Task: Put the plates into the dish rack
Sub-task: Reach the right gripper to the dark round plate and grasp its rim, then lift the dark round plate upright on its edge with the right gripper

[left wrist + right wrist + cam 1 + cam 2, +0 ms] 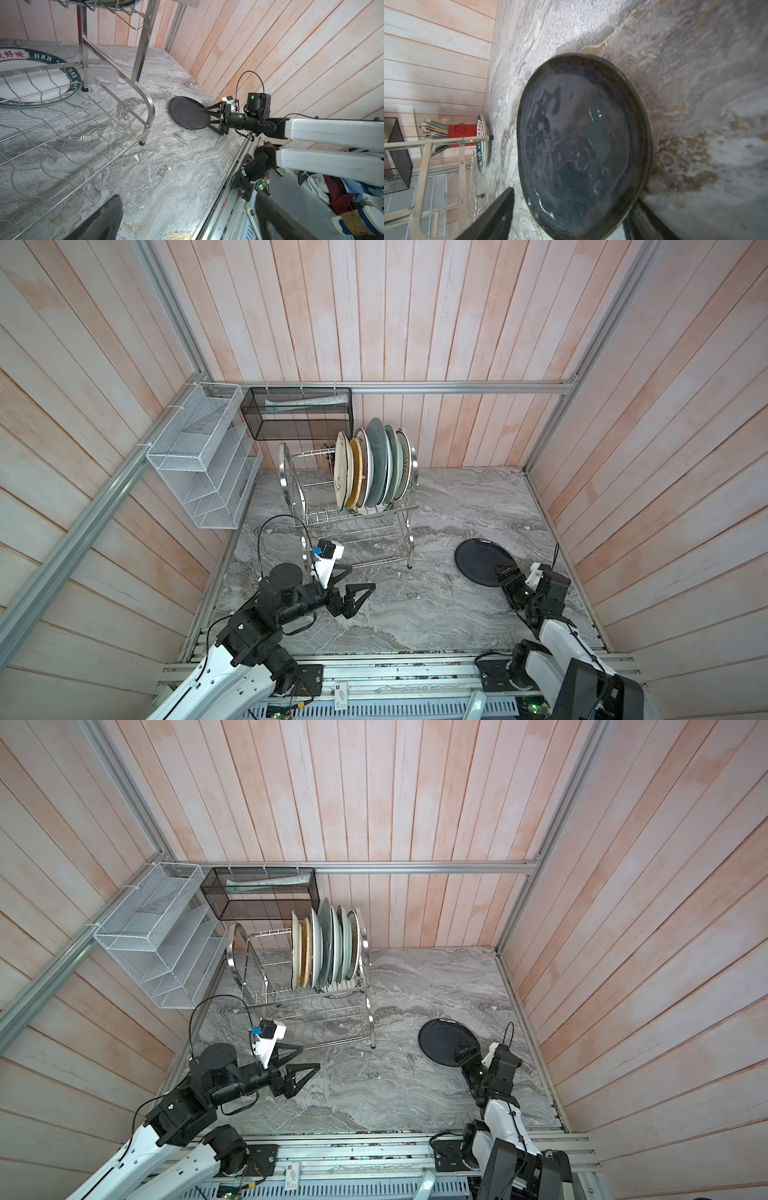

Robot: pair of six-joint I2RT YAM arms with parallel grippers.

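Inspection finding: loading is well advanced but not finished.

- **Loaded:** a row of plates (374, 464) stands on edge in the upper tier of the dish rack (286, 472), at the centre of both top views. The rack's lower tier is bare.
- **Outstanding:** a black plate (482, 560) lies flat on the table (436, 614), right of centre and well apart from the rack. A green-rimmed plate (31, 72) lies flat on the table under the rack, in no slot. It probably needs loading too.
- **Right gripper** (507, 572): at the black plate's near edge. Its jaws are apart and straddle the rim, with no clamp evident. This looks like the start of a pickup.
- **Left gripper** (363, 576): jaws spread wide and holding nothing. It hangs over the table just in front of the rack, left of centre.
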